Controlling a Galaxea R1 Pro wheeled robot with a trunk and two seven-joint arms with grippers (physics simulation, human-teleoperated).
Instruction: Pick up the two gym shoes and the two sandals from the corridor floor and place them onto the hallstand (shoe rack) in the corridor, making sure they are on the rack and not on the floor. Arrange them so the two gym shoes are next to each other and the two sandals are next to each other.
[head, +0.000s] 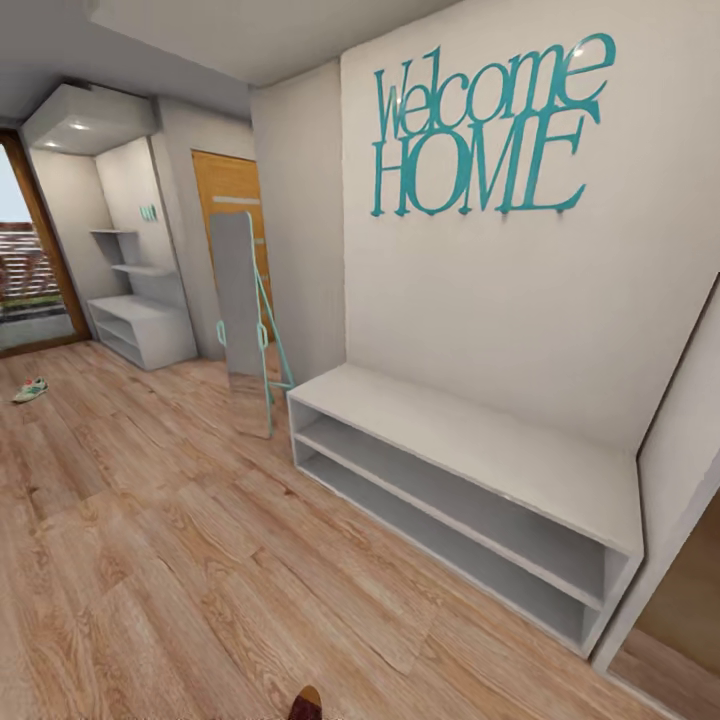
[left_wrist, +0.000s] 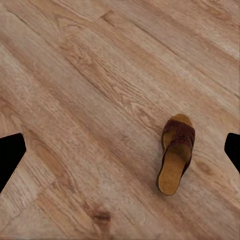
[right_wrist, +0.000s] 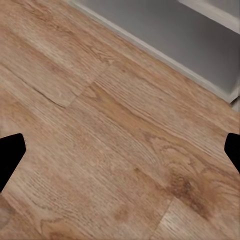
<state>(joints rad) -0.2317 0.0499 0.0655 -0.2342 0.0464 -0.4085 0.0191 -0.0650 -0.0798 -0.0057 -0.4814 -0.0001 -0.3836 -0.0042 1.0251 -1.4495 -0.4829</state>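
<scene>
One gym shoe (head: 30, 390) lies on the corridor floor (head: 180, 560) at the far left of the head view, well apart from everything else, its pale upper and green stripe just readable at that distance; one sandal (left_wrist: 176, 153) lies flat on the planks in the left wrist view, dark-brown strap across a tan footbed, nothing touching it; a dark rounded tip (head: 307, 702) at the near edge of the head view has the same brown colour, though too little of it shows to name it for certain.

At the far left of the corridor stands the hallstand (head: 140, 335), a low pale-grey unit with open shelf rows, stepped shelves (head: 135, 265) on the wall above it and small mint letters (head: 148, 212) too small to read; its shelves look bare as far as can be told. Nearer and to the right, a similar white rack (head: 470, 470) sits against the wall under teal "Welcome HOME" lettering (head: 485, 125); a tall leaning mirror (head: 240, 320) with a teal frame stands between the two units, just left of the white rack; a wooden door (head: 228, 200) shows behind it.

The left gripper (left_wrist: 120, 155) hangs above the floor with its two dark fingertips (left_wrist: 10, 155) far apart at the edges of the picture, holding nothing, the sandal between them but below; the right gripper (right_wrist: 120, 155) is likewise spread wide and holds nothing, over bare planks near the base of a grey shelf unit (right_wrist: 165, 35).
</scene>
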